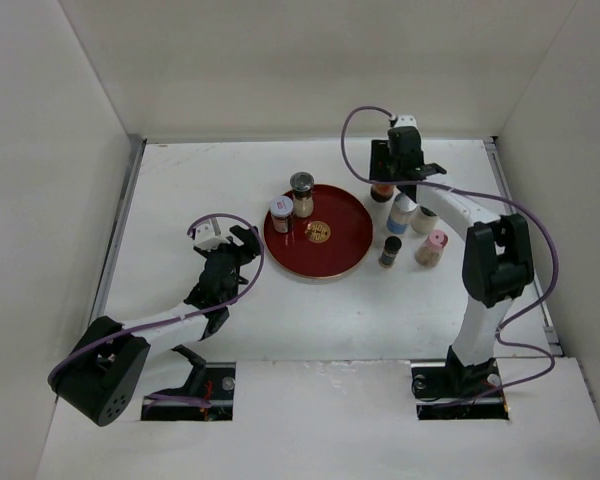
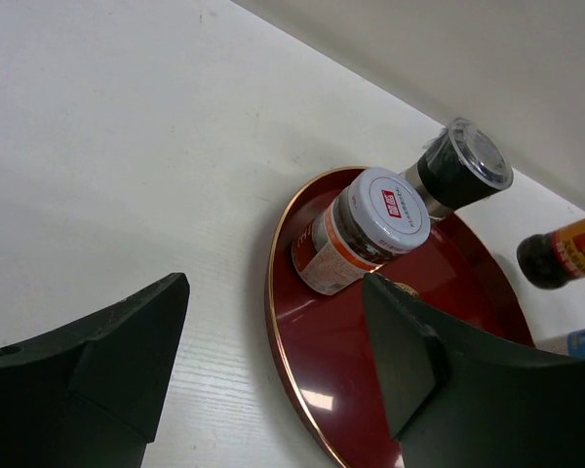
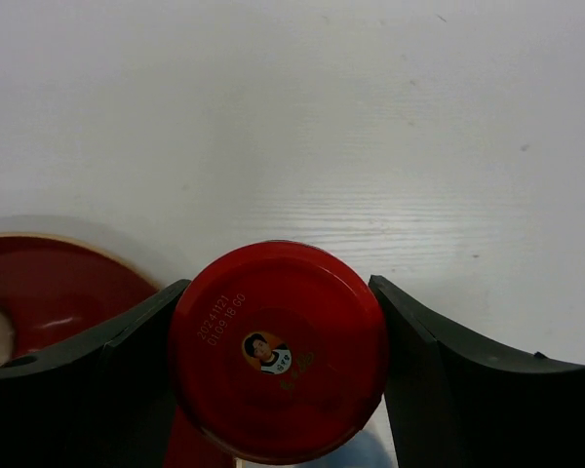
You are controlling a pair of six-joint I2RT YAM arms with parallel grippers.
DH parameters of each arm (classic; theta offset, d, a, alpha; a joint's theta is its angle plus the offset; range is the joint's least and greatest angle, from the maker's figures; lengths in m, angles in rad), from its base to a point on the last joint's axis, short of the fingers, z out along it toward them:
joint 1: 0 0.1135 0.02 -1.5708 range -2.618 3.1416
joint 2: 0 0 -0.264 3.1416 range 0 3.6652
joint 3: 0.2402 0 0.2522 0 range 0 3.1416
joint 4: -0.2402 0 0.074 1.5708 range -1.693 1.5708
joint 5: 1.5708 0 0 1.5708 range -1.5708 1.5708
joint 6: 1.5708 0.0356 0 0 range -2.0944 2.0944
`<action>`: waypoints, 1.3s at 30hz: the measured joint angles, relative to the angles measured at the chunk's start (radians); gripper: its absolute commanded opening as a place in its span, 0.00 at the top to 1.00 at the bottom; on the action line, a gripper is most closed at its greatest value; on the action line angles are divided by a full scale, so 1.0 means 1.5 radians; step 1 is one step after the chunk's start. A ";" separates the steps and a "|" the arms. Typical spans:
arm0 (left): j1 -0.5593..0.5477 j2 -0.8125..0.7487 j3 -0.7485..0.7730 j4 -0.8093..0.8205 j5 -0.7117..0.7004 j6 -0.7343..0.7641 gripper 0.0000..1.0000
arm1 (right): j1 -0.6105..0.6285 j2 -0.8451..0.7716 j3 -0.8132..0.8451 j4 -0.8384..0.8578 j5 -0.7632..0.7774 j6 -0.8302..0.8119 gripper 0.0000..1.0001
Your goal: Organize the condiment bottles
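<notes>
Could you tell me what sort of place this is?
Likely a robotics lab test cell: plain white panel walls enclose a white wood-grain table, with two bolted black-and-white robot arms and a round red plate.

two jars point(image 1: 301, 195) on plate point(image 1: 345, 250) rear-left | bottles point(image 1: 390, 250) just right of plate

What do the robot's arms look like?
The left arm and right arm are white tubes with chunky black joints. A purple cable loops along each. The left pincer and right pincer are black, each with two wedge-shaped fingers.
</notes>
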 measured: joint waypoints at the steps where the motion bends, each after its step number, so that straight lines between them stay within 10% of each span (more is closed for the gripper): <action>1: 0.000 0.000 0.000 0.000 0.000 0.000 0.30 | 0.016 -0.008 0.000 0.005 0.000 0.000 0.45; 12: 0.000 0.000 0.000 0.000 0.000 0.000 0.30 | 0.184 0.023 0.085 0.042 -0.023 0.001 0.45; 28: 0.000 0.000 0.000 0.000 0.000 0.000 0.30 | 0.173 0.101 0.104 0.056 -0.014 0.000 0.42; 39: 0.003 0.000 0.000 0.000 0.000 0.000 0.30 | 0.173 0.135 0.103 0.097 -0.003 0.006 0.09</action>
